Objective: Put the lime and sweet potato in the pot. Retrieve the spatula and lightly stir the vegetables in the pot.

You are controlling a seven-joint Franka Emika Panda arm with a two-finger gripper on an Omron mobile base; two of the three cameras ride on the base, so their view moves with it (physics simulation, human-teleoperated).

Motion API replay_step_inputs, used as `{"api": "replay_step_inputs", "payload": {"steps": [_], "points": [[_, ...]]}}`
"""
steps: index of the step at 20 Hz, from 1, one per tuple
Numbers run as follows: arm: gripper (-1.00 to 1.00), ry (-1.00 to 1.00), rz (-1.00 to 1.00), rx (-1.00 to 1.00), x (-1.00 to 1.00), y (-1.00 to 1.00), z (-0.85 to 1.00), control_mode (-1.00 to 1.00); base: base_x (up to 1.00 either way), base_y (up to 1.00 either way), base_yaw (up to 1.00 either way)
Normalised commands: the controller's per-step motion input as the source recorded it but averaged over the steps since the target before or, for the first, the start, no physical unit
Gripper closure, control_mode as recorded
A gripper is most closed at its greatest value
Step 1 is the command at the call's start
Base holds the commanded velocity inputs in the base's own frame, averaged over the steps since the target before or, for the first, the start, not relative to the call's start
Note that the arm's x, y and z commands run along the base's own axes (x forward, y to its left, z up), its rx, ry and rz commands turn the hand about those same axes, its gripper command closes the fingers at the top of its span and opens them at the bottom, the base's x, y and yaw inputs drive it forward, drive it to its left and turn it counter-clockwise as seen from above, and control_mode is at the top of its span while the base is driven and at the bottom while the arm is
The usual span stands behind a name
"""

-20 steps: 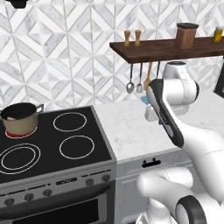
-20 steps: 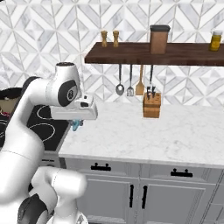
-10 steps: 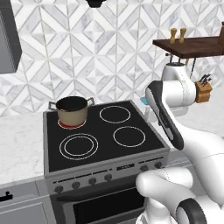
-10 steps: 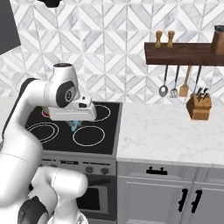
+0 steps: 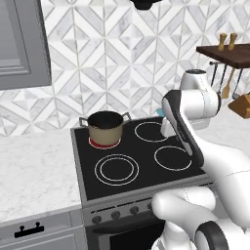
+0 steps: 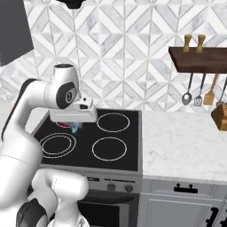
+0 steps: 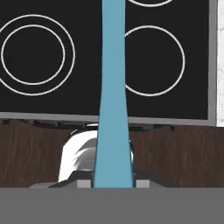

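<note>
The gripper [image 6: 76, 126] hangs over the black glass stovetop [image 5: 132, 161], its jaws clenched on a light blue spatula [image 7: 113, 100]. In the hand view the spatula is a long, flat, smooth strip whose long axis runs straight away from the hand, widest at the jaws, narrowing a little at mid-length and passing out of the top of the picture above the gap between two white burner rings. In the right base view a short blue part of it hangs below the hand, over the stove's left side. The stove is flat and glossy, with four thin white circles and a grey front edge with round knobs. Farther back, on the rear left burner, which glows red, stands the pot [image 5: 105, 128]: squat, round, tan-sided, with a grey rim, two small grey side handles and a dark inside; its contents cannot be made out. White marbled countertop [image 6: 184, 146] flanks the stove, and behind it rises a wall of grey and white diamond tiles.
</note>
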Motion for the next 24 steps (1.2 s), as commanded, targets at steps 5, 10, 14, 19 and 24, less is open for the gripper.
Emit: {"api": "replay_step_inputs", "payload": {"steps": [5, 10, 14, 19, 24], "points": [[1.0, 0.0, 0.0, 0.0, 0.0, 0.0, 0.0, 1.0, 0.03, 0.51, 0.0], [1.0, 0.0, 0.0, 0.0, 0.0, 0.0, 0.0, 1.0, 0.15, 0.3, 0.0], [1.0, 0.0, 0.0, 0.0, 0.0, 0.0, 0.0, 1.0, 0.04, 0.26, 0.04], [1.0, 0.0, 0.0, 0.0, 0.0, 0.0, 0.0, 1.0, 0.0, 0.07, 0.05], [1.0, 0.0, 0.01, 0.0, 0.06, -0.01, 0.05, -1.0, 0.09, 0.0, 0.03]]}}
